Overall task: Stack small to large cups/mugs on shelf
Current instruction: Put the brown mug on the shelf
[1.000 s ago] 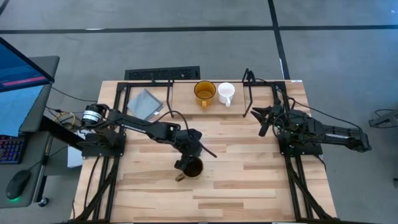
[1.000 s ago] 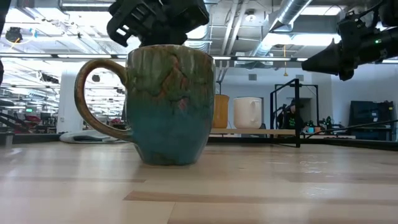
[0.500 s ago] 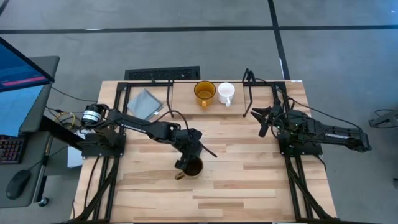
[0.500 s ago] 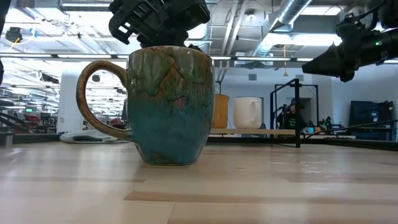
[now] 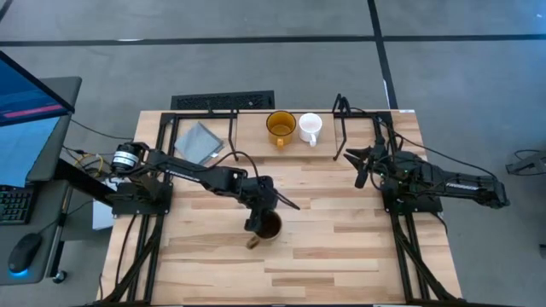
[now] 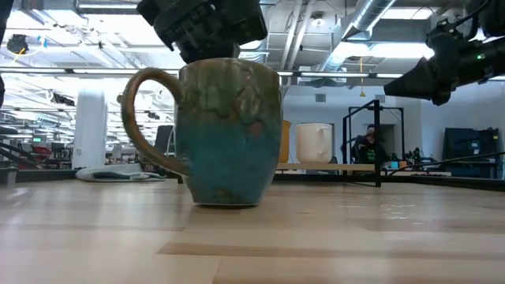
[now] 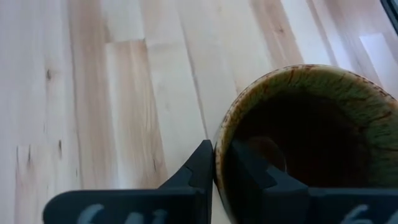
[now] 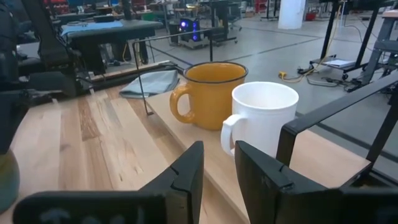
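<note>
Pale wood table (image 5: 341, 247) under a grey floor, open workshop beyond. Near the table's middle, brown mug (image 5: 268, 228) upright, mouth up, handle (image 5: 252, 243) pointing to about 7 o'clock in the high view. In the low view, base at or just off the boards; cannot tell which.

Left gripper (image 7: 217, 155) clamped on the brown mug's rim: one finger outside the wall, one inside, pinching the glazed edge on the side away from the handle. Comes in from the 10 o'clock side, arm stretched across from the left edge.

At 12 o'clock from the brown mug, along the far edge: shelf (image 5: 243, 112) of thin black rods, with yellow mug (image 5: 281, 127) and white mug (image 5: 310, 127) just beside each other, white at 3 o'clock of yellow. Grey cloth (image 5: 200, 141) at 9 o'clock of the yellow one, well apart from the work.

Right gripper (image 8: 219, 155) parked near the right edge, fingers a narrow gap apart, holding nothing, aimed toward the two far mugs.

Step in hand, as judged: carrying the largest mug to the row. Key relation: free shelf space at roughly 11 to 12 o'clock from the held mug, at 9 o'clock of the yellow one, so small to large running right to left. Left arm nearer and already holding, so likely the one to finish. Rim pinch off-centre, so some swing or tilt of the heavy mug probable on lifting; clearance over the front rod worth watching.
</note>
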